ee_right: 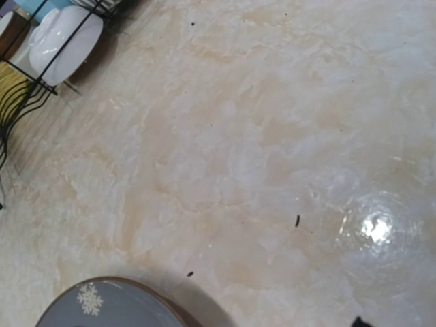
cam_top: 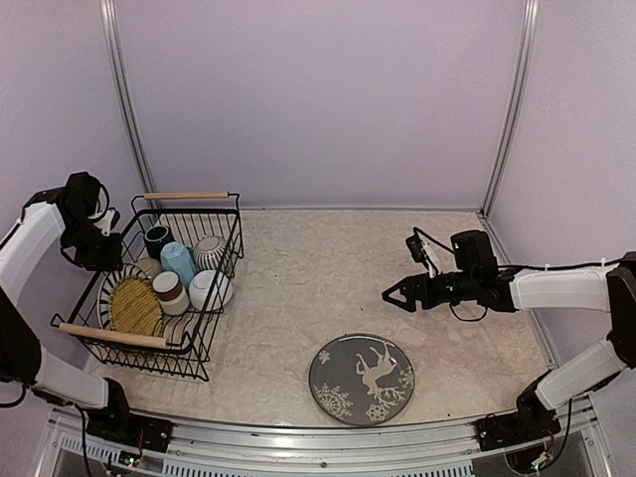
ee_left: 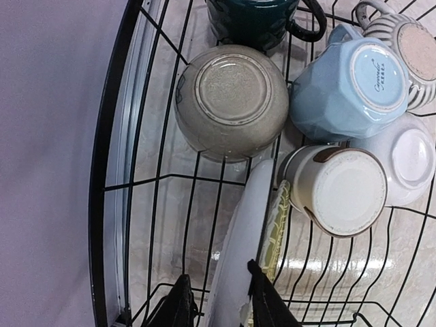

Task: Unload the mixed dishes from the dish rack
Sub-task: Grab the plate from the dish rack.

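The left gripper [ee_left: 218, 276] straddles the rim of the upright plate [ee_left: 235, 225] at the near left of the dish rack [cam_top: 186, 196]. Its fingers are narrow, but whether they pinch yet cannot be told. It should probably seat deeper, clamp firmly and lift straight up, sparing the yellow woven mat [ee_left: 276, 218] just beside. The right gripper [cam_top: 397, 293] hangs wide and empty.
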